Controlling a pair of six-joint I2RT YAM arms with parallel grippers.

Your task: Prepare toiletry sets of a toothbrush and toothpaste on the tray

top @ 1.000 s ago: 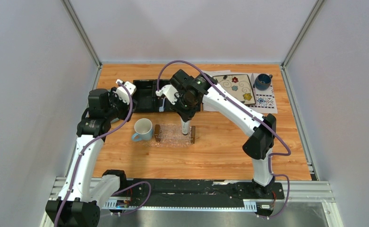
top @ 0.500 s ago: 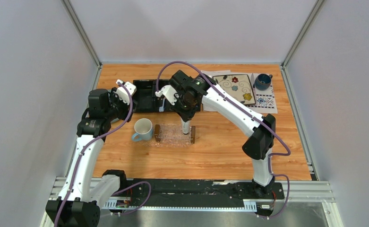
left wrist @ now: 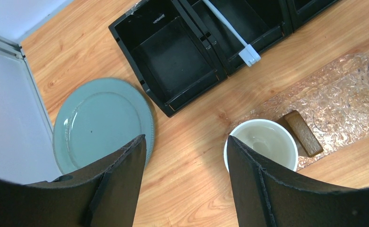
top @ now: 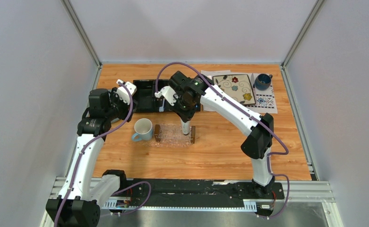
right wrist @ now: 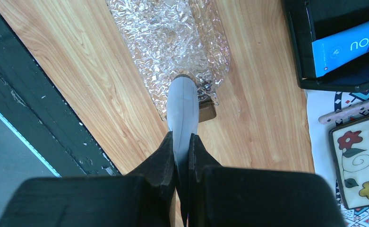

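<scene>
Toothbrush (left wrist: 229, 30): slim, long and pale, with a small squared white end. It lies slantwise in a middle compartment of the black organizer (left wrist: 192, 92), well beyond the left gripper's (left wrist: 186, 142) fingertips and touched by neither arm.

The tray (right wrist: 163, 28) is a clear, crinkle-textured rectangle with a dark wooden bar (right wrist: 206, 109) at its short end. It lies flat on the wooden table (right wrist: 102, 90), directly ahead of the right gripper (right wrist: 181, 137). Bare wood borders the tray on both long sides. Past it on one side of this gripper stands the organizer's wall, with a blue box (right wrist: 347, 47) inside, and the square floral plate (right wrist: 362, 156) lies nearer that finger. On the other side the table ends at a dark rail.

The right gripper's fingers are pinched close on a pale grey-white tube (right wrist: 182, 101). The tube reaches forward from the fingertips, and its far end is over the tray just at the wooden bar. Whether it touches the tray I cannot tell.

The left gripper stands wide apart with nothing between its fingers, above bare table. A white mug (left wrist: 260, 142) sits just beside one fingertip, close against the tray's other bar (left wrist: 304, 133). A grey-green plate (left wrist: 102, 123) lies partly behind the other finger, next to the organizer's corner.
</scene>
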